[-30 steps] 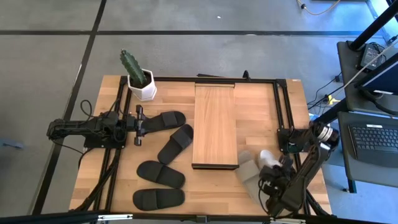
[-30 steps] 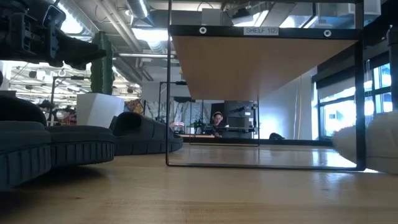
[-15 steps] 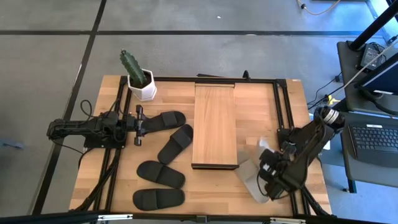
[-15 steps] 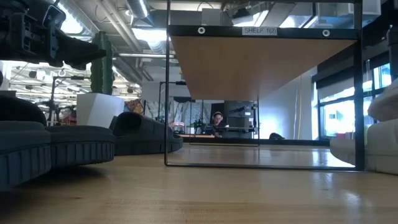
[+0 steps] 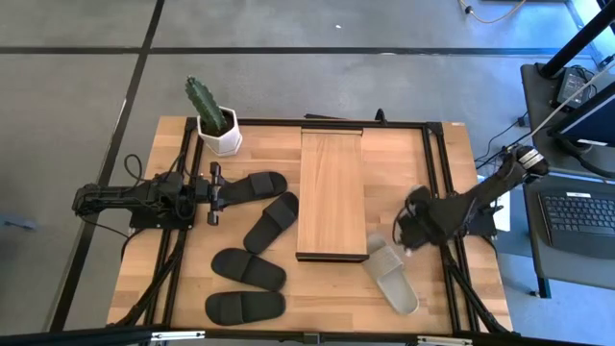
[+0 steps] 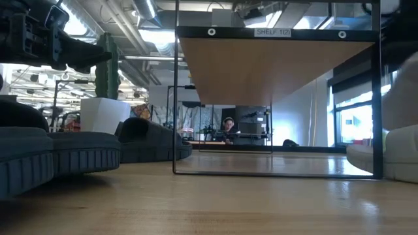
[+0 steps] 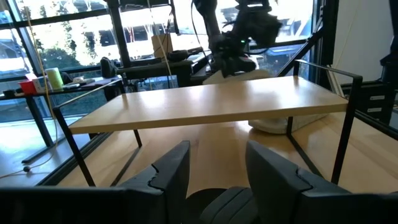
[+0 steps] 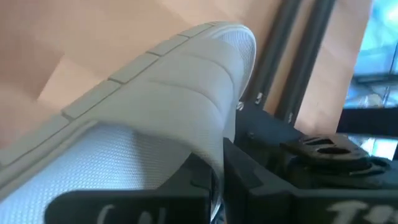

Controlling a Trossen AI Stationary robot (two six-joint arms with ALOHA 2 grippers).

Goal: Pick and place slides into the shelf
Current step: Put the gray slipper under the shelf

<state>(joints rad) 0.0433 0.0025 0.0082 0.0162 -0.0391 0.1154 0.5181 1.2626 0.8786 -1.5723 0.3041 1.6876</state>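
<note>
The shelf (image 5: 333, 192) stands mid-table, its light plank top on a thin dark frame. Four black slides (image 5: 272, 221) lie flat on their soles left of it. One beige slide (image 5: 392, 276) lies on the table by the shelf's near right corner. My right gripper (image 5: 411, 223) hovers right of the shelf, shut on the second beige slide (image 8: 161, 93), which fills the right wrist view. My left gripper (image 5: 213, 192) is open at the table's left. It sits level beside the farthest black slide (image 5: 252, 185), with its fingers (image 7: 174, 171) apart and holding nothing. My right gripper pinches the beige slide by its side edge next to the ribbed strap (image 8: 214, 146), between its two fingers (image 8: 261, 168). The slide is lifted clear of the table and tilted, with its strap end pointing away from the wrist. The gripper body hides the rest of the contact.
A potted cactus in a white pot (image 5: 213, 123) stands at the far left corner. Dark rails (image 5: 434, 163) run along the table's edges. Bare wood shows right of the shelf (image 5: 399, 163). A laptop (image 5: 577, 216) sits on a stand beyond the table's right edge.
My right gripper has risen from the near right corner and swung toward the far edge, carrying one beige slide up off the table. The other beige slide has shifted slightly and now lies alone by the shelf's near right corner. The left arm has kept still.
</note>
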